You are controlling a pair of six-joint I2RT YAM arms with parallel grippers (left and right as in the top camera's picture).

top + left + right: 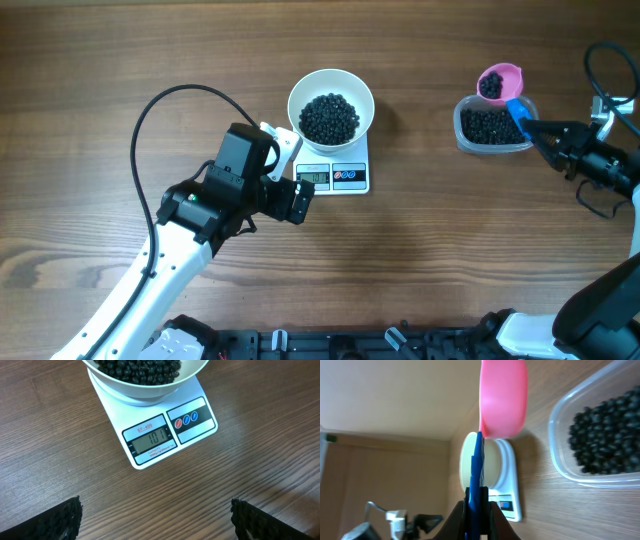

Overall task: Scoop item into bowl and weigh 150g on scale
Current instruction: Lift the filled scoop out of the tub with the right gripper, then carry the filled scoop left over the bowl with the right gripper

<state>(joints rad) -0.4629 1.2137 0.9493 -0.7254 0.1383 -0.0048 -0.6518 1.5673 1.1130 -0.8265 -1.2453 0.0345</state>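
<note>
Overhead view, clock directions taken from that frame

- Left end effector (292, 172): released, jaws spread wide, nothing between them. It sits well above the desk (450, 250), with the scale (333, 176) just beside it at 3 o'clock and not touching
- In the left wrist view the two black finger pads (55, 520) frame bare wood, and the scale lies ahead at 12 o'clock
- Bowl (331, 102): white, upright, seated on the scale's platform at 12 o'clock of the display (150, 440), which reads 101. Three round buttons (186, 420) sit beside the display
- Beans (329, 117): a dark heap in the bowl, at roughly 1 o'clock of the left end effector
- Right end effector (530, 128): clenched on the blue handle (516, 108) of a pink scoop (500, 82). The scoop is at 11 o'clock of it and carries some beans
- The scoop is at the 12 o'clock rim of a clear tub (492, 125), which holds more beans. The tub is well apart from the bowl, at 3 o'clock
- Surface: brown wood-grain desk. A black cable (170, 110) loops above the left arm
- The right wrist view shows a plain beige area beyond the desk; wall or floor cannot be told
</note>
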